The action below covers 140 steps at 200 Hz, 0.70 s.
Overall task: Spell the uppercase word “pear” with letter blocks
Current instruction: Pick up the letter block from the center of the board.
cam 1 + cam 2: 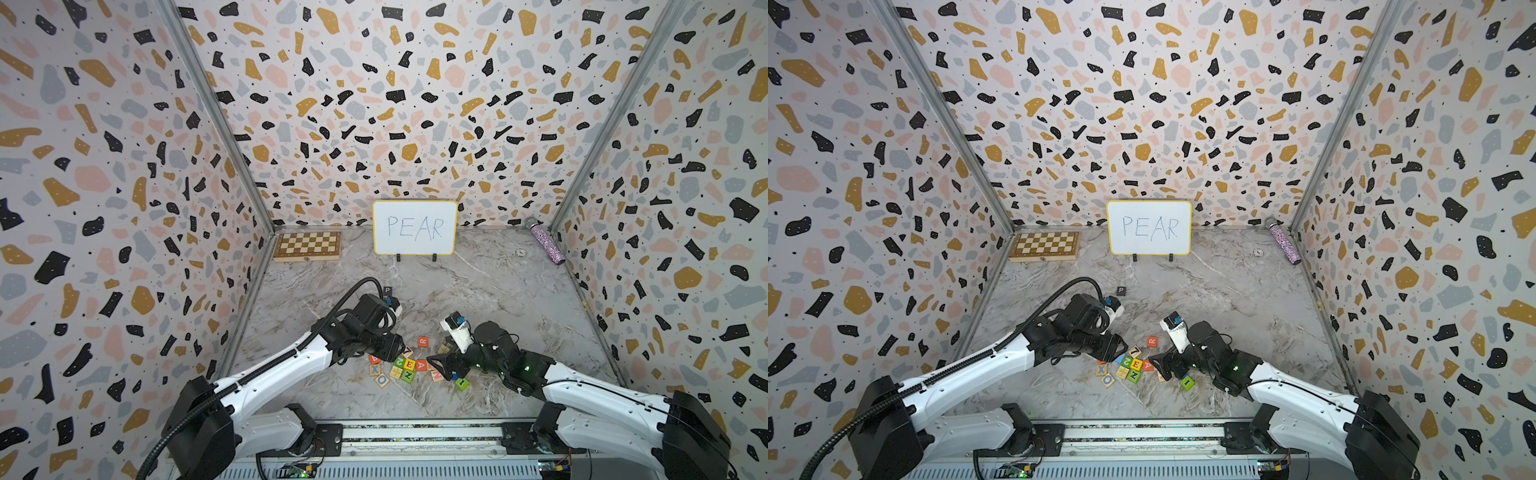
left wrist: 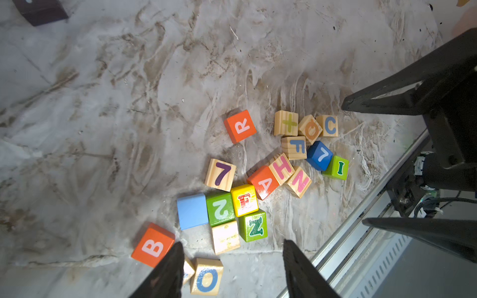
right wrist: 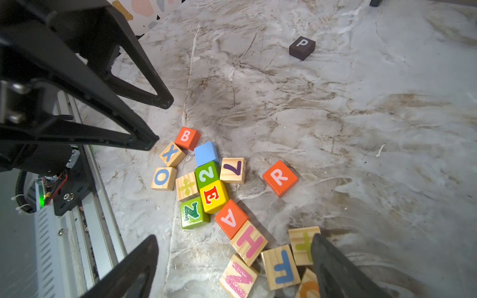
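while both arms hung low over the marble tabletop (image 1: 519,299), the stock stood as follows. item: black p block (image 3: 302,47), letter up, alone on bare surface, well apart from the heap, on the side toward the whiteboard (image 1: 415,227). item: orange-red r block (image 3: 280,177), letter up, by itself near the heap, touching nothing. item: yellow e block (image 3: 213,196), inside the heap, pressed against a green 2 block (image 3: 206,174) and a green n block (image 3: 194,212). item: orange-red a block (image 3: 230,218), meeting the e at one corner, its opposite side against a plain-wood h block (image 3: 249,242). item: left gripper (image 2: 232,243), fingers spread, nothing between them, above the heap's edge by an orange b block (image 2: 153,245) and a wood o block (image 2: 207,280). item: right gripper (image 3: 233,238), fingers released wide, grasping nothing, over the other end of the heap near the h block. the whiteboard stood upright at the far edge, handwritten pear. the four letters lay scattered, not lined up.
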Each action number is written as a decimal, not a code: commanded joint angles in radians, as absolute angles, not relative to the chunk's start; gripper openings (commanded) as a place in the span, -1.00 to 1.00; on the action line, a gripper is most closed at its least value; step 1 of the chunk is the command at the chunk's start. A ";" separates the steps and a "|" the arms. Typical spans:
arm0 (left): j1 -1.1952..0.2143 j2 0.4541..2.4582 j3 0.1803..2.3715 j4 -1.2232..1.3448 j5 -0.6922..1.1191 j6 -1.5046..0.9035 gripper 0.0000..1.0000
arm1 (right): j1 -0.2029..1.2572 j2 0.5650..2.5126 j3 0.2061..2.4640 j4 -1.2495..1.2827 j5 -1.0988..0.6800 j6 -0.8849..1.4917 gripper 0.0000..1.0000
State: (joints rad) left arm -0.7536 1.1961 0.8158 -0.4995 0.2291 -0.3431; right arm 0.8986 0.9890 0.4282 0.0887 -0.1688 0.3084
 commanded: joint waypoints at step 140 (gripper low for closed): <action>-0.907 1.451 0.897 -0.498 0.144 -0.443 -0.07 | 1.230 0.767 0.230 0.074 0.129 0.395 0.89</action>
